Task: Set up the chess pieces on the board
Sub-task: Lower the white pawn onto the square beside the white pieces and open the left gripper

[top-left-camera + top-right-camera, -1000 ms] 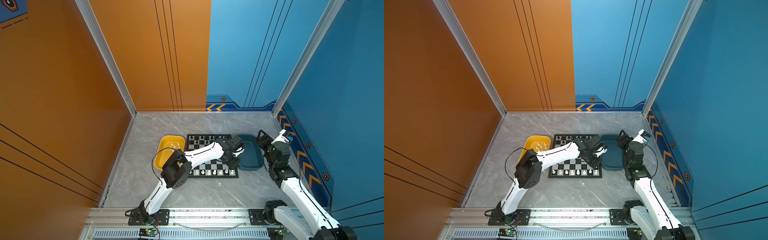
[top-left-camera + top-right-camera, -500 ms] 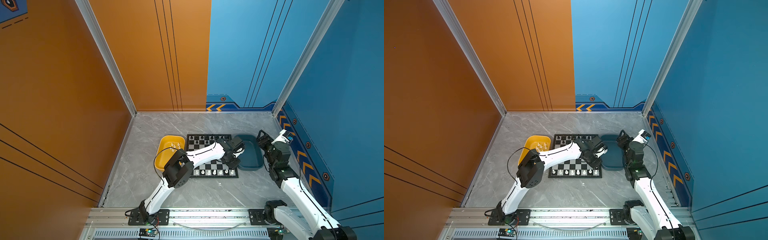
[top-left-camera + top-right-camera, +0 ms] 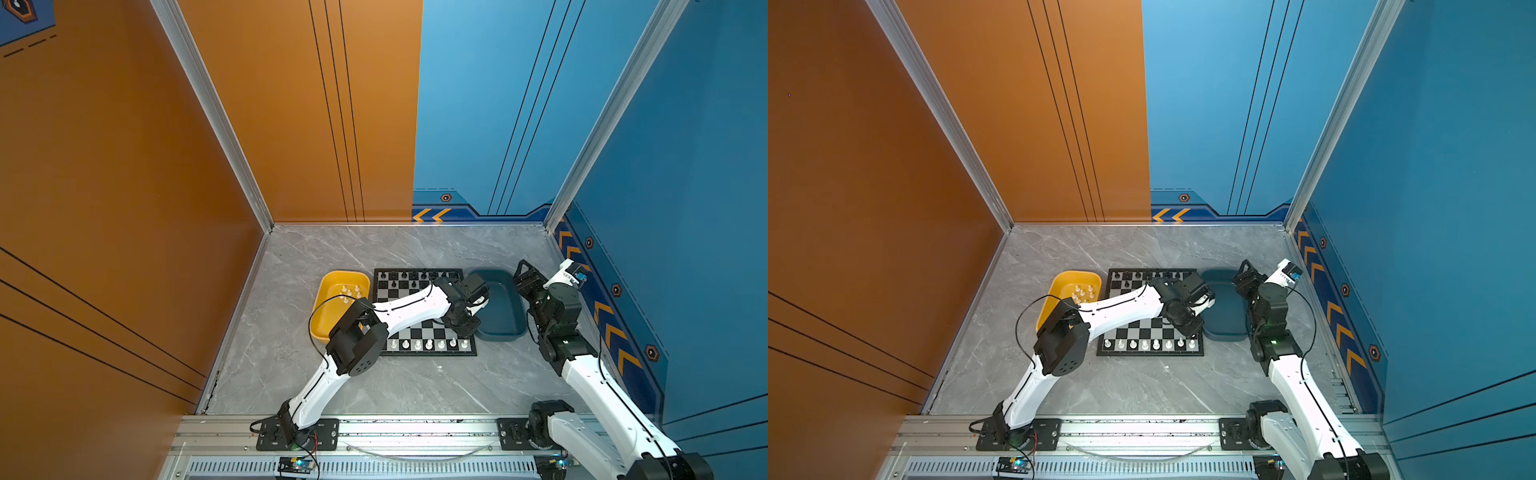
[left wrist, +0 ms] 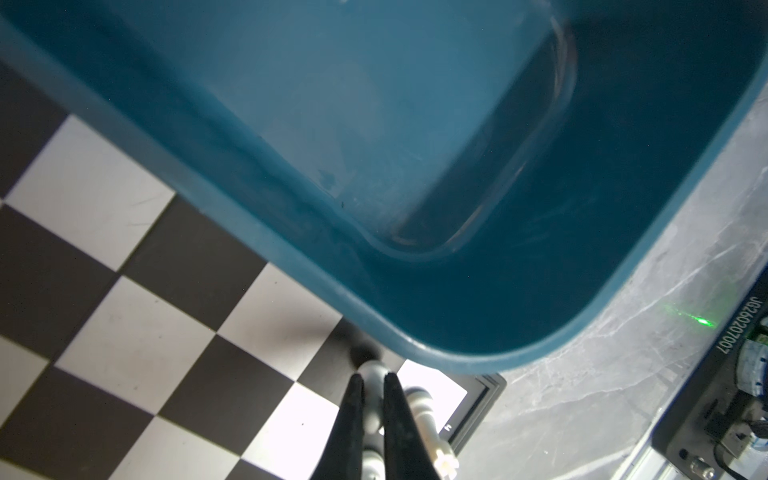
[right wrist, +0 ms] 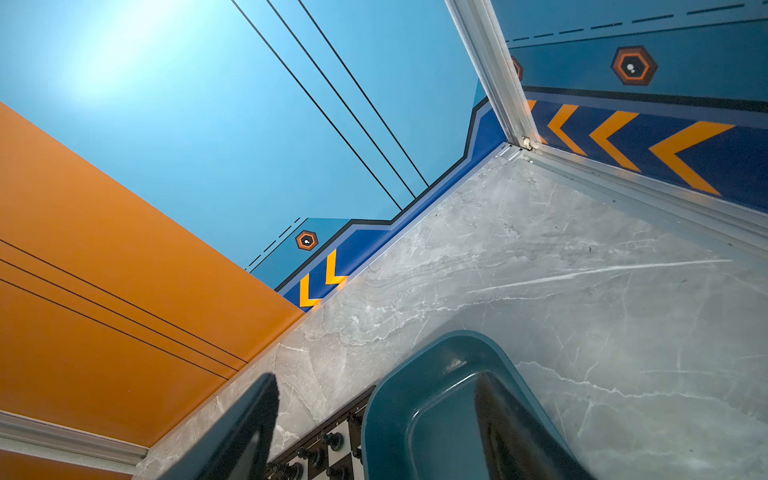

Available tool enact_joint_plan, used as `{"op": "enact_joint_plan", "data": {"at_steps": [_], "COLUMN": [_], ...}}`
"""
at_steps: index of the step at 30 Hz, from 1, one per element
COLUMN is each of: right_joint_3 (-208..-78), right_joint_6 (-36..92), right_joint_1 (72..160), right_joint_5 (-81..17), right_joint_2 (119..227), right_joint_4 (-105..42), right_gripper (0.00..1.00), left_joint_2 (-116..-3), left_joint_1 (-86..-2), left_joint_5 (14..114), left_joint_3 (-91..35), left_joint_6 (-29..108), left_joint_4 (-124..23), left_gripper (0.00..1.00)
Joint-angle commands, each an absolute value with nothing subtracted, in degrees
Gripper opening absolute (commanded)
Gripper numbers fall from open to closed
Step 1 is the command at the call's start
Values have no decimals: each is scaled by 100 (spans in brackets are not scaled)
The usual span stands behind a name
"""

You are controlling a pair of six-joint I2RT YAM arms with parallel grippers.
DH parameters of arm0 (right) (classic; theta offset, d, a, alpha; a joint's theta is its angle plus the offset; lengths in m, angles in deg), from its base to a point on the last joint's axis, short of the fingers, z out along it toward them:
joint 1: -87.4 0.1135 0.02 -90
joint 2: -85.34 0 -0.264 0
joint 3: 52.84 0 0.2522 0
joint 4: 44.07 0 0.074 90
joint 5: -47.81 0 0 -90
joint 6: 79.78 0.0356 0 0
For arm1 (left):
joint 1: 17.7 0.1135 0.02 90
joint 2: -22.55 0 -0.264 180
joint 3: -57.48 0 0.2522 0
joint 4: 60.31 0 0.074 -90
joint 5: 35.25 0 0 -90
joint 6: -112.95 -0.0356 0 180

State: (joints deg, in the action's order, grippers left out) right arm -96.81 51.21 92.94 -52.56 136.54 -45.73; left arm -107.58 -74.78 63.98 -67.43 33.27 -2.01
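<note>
Left gripper [image 4: 373, 376] is pressed onto one white piece [image 4: 371, 369] near the board [image 4: 137, 345] corner beside the dark blue tray [image 4: 249, 224], eight white pieces [image 3: 1144, 344] line the near row, and the right gripper [image 5: 374, 386] is spread.

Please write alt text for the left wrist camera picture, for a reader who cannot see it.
The left gripper is closed on a white chess piece near a corner of the board. A dark blue tray fills most of the picture, with grey table beside it.
</note>
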Motion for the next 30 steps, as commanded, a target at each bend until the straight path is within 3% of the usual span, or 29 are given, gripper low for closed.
{"op": "enact_joint_plan", "data": {"at_steps": [1,30], "right_joint_3": [-9595,-9569], "right_joint_6": [5192,5199], "right_joint_1": [9247,9229], "right_joint_5": [-5276,-5267], "right_joint_2": [13597,13570], "right_joint_4": [-4581,-4574], "right_gripper": [76,76], "left_joint_2": [-10885,-10884], "left_joint_1": [-7518,-7562], "left_joint_5": [6332,6305], "left_joint_3": [-6905,-6960], "left_joint_6": [3360,3350], "left_joint_4": [-57,13], "left_gripper": [13,24]}}
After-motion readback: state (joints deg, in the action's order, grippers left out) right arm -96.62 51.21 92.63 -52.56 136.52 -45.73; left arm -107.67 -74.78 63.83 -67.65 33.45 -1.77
